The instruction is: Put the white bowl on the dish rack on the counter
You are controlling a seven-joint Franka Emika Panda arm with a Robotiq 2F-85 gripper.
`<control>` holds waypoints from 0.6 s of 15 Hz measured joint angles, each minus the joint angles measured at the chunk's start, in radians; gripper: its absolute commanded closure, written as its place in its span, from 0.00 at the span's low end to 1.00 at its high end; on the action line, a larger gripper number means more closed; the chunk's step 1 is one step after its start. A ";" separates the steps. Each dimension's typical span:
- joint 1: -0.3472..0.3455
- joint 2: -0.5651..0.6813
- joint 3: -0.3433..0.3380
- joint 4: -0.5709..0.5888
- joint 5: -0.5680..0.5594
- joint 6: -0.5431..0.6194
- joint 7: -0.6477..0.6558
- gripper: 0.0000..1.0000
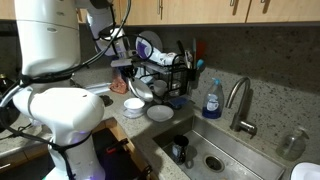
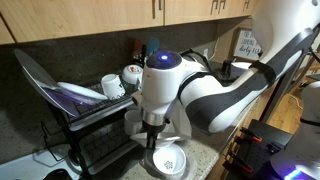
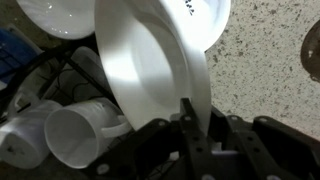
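In the wrist view the white bowl (image 3: 150,70), cut off at the top, is pinched at its rim by the gripper (image 3: 190,128); the dish rack (image 3: 35,85) is largely hidden.

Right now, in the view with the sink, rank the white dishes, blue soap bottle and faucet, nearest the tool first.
1. White dishes, just below the tool.
2. Blue soap bottle, at the sink edge.
3. Faucet, beyond the bottle, farthest.

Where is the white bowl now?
In the wrist view the white bowl is tilted on edge, rim clamped in the gripper, between a white mug on the dish rack and the counter.
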 measured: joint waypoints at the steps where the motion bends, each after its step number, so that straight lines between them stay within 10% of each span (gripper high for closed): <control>1: 0.005 0.004 0.008 0.008 -0.006 0.000 -0.015 0.96; 9: 0.038 0.070 0.067 0.067 -0.001 0.025 -0.145 0.96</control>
